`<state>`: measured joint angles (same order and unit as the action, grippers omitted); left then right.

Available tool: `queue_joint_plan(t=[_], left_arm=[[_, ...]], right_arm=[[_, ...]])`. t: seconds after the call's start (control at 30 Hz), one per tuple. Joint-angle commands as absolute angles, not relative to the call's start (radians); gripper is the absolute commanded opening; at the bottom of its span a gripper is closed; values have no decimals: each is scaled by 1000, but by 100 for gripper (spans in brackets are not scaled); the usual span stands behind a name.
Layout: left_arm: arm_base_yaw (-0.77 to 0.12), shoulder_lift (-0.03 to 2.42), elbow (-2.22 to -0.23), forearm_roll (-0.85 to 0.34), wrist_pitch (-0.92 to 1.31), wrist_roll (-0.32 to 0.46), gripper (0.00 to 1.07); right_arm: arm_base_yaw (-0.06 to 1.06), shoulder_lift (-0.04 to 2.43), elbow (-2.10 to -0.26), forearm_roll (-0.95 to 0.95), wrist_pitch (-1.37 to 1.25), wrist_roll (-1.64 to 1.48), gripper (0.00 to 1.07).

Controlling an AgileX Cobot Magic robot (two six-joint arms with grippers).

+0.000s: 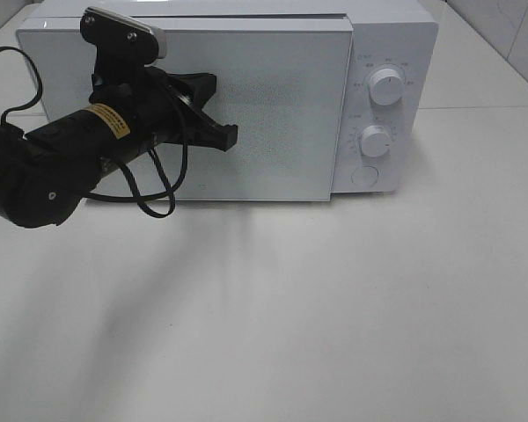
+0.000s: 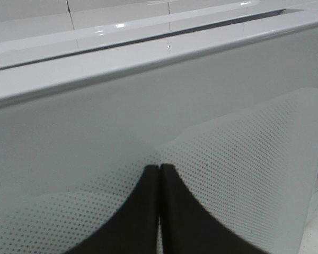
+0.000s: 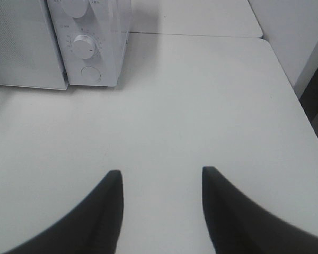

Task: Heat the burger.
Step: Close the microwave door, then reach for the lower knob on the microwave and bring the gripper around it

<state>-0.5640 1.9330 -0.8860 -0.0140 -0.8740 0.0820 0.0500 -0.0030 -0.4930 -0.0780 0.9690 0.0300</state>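
Note:
The burger is out of view. A white microwave (image 1: pixel 396 40) stands at the back of the table, its door (image 1: pixel 286 114) almost against the body, with a narrow gap along the top. My left gripper (image 1: pixel 230 137) is shut and empty, its fingertips at the door's dotted window (image 2: pixel 244 159). In the left wrist view the two dark fingers (image 2: pixel 148 211) lie pressed together against the door. My right gripper (image 3: pixel 160 173) hangs open and empty over bare table to the right of the microwave; it is outside the exterior high view.
The microwave's control panel carries two knobs (image 1: pixel 385 86) (image 1: pixel 375 141) and a round button (image 1: pixel 363 176). The white table (image 1: pixel 334 308) stretches in front. A black cable (image 1: pixel 154 198) loops under the left arm. The table's right edge (image 3: pixel 286 79) shows in the right wrist view.

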Motion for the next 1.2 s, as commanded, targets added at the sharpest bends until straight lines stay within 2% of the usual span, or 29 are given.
queue_joint_plan(t=[0.03,0.57,0.83,1.2], left_arm=[[-548,1945,-934,-141,-905,101,0],[-548,1982,-1025,-178,-904,118,0],[-581,1957,-1023,-177,-876,119,0],[-648,1830,-883,-178,-835,148,0]], right_arm=[[50,-31,-490,-84,963,24,49],[50,-31,-490,-84,963,24,49],[50,-31,-490,-84,963,24,49],[50,-31,-490,-84,963,24,49]])
